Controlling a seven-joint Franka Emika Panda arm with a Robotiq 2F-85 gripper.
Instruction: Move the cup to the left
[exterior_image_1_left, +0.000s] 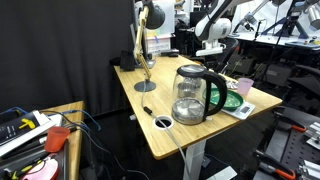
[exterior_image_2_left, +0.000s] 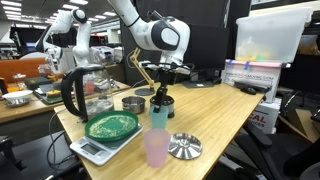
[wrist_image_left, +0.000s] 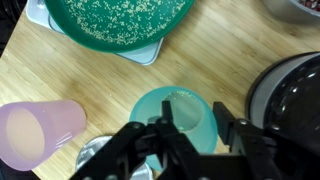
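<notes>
— Where's the cup (wrist_image_left: 178, 112)?
— On the table (exterior_image_2_left: 225, 112), between the pink cup (wrist_image_left: 40, 130) and the black pot. In the wrist view the green plate (wrist_image_left: 110, 20) lies just beyond it.
— And the gripper (wrist_image_left: 192, 142)?
— Right over the cup. The fingers (wrist_image_left: 235, 140) are about half open, one on each side of the rim. I can't tell if they touch it.
— And from outside?
— In an exterior view the gripper (exterior_image_2_left: 160, 97) hangs at the cup's top. A metal lid (exterior_image_2_left: 185, 146) lies beside the pink cup.

Glass kettle (exterior_image_1_left: 190, 95) on wooden table (exterior_image_1_left: 135, 85); pink cup (exterior_image_1_left: 244, 87) beside green plate (exterior_image_1_left: 232, 102).
</notes>
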